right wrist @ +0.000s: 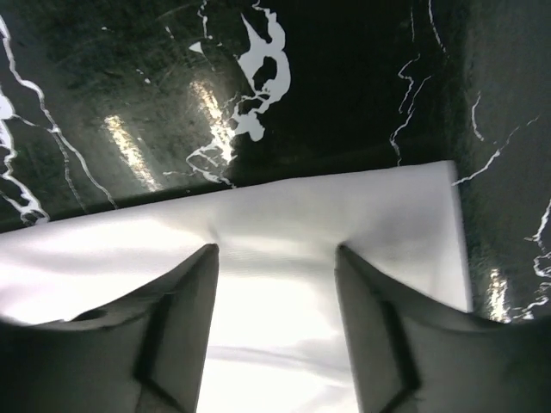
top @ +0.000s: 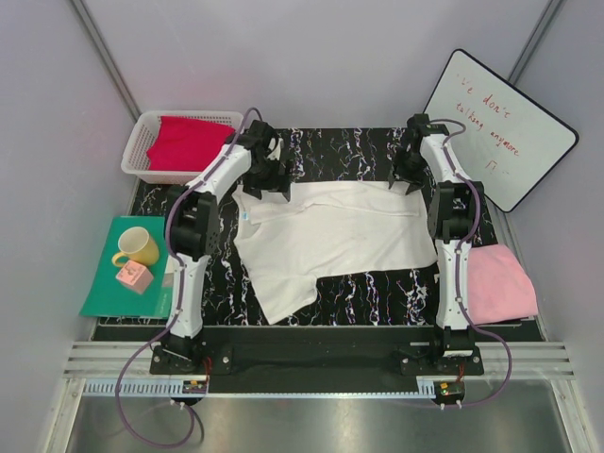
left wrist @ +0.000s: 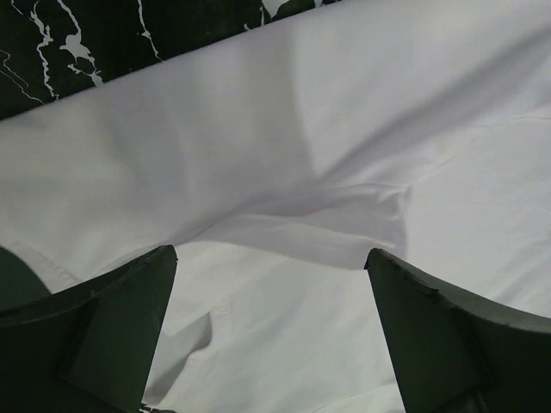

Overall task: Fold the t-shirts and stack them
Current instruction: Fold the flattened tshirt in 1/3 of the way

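Note:
The white t-shirt (top: 330,236) lies spread on the black marbled table (top: 377,288), one sleeve pointing toward the near edge. My left gripper (top: 269,179) hovers over its far left corner, jaws wide open, only flat and lightly creased white cloth (left wrist: 284,129) between the fingers (left wrist: 103,327). At the far right corner my right gripper (top: 408,175) (right wrist: 275,249) is open, fingertips (right wrist: 202,267) down on the shirt's edge (right wrist: 396,206), which puckers a little at each tip. The crimson t-shirt (top: 184,142) sits in a basket. The pink t-shirt (top: 495,283) lies folded at the right.
A white slatted basket (top: 140,156) stands at the back left. A teal mat (top: 104,288) at the left carries a yellow mug (top: 137,247) and a pink block (top: 134,276). A whiteboard (top: 500,127) leans at the back right.

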Controlling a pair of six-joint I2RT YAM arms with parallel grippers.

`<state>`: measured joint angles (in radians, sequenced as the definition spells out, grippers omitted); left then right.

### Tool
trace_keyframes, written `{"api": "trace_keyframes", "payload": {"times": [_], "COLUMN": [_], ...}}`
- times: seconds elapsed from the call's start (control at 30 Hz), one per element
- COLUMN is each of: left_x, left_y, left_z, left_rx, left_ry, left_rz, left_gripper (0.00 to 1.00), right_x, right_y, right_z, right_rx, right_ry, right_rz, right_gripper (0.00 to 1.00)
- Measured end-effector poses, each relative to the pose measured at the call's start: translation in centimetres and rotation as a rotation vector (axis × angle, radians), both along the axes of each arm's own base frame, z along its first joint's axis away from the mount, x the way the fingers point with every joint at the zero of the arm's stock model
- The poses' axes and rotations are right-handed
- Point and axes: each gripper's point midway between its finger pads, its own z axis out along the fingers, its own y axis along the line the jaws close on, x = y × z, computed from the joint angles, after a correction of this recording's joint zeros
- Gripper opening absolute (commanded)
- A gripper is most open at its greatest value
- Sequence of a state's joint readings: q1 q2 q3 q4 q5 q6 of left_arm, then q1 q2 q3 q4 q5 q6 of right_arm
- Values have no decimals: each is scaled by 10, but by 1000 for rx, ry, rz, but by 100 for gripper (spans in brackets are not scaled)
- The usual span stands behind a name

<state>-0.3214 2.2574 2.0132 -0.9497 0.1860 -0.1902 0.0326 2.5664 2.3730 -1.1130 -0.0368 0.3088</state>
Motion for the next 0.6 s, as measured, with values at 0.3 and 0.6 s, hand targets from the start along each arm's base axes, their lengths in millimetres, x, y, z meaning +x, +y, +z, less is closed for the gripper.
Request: {"api": "trace_keyframes", "payload": {"times": [0.3, 0.6], "left_x": [-1, 21], "left_y": [4, -4], "left_z": [-37, -12], "left_rx": [30, -2], "left_ry": [72, -4], "left_rz": [6, 22], "left_gripper": [94, 65], "right_x": [2, 3], "right_y": [0, 8], "right_z": [25, 84], "right_rx": [5, 55], "right_ry": [-55, -172], "right_rz": [48, 72], "right_gripper": [100, 100]}}
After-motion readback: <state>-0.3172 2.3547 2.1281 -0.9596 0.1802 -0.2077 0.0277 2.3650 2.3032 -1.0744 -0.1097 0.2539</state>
